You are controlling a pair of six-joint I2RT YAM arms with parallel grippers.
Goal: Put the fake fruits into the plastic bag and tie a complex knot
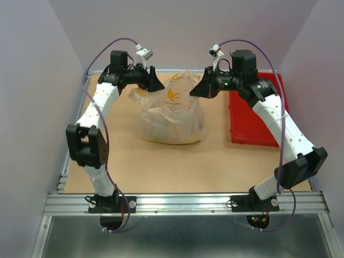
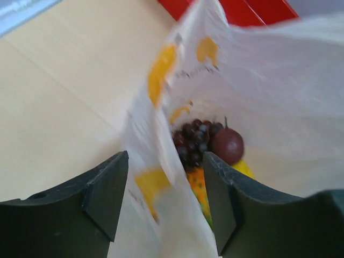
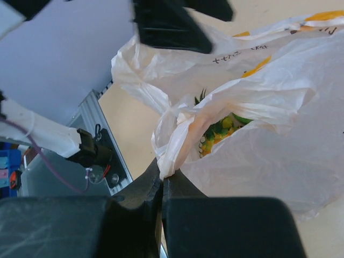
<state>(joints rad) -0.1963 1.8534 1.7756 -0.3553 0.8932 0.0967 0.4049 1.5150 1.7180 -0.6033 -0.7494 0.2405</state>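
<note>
Tabletop (image 1: 215, 161) tan under lilac walls (image 1: 43, 80), left gripper (image 2: 165, 158) spread, right gripper (image 3: 161, 180) pinching plastic bag (image 1: 172, 121)

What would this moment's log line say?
fake fruits in plastic bag | left gripper open astride bag rim | right gripper shut on bag

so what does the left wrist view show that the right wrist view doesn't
Only the left wrist view: the grape cluster and a dark round fruit deep in the plastic bag, plus a corner of the red tray. Only the right wrist view: the right end effector shut on the bag's bunched rim, the pineapple inside, and the metal rail. Both: the bag and the tan table.
</note>
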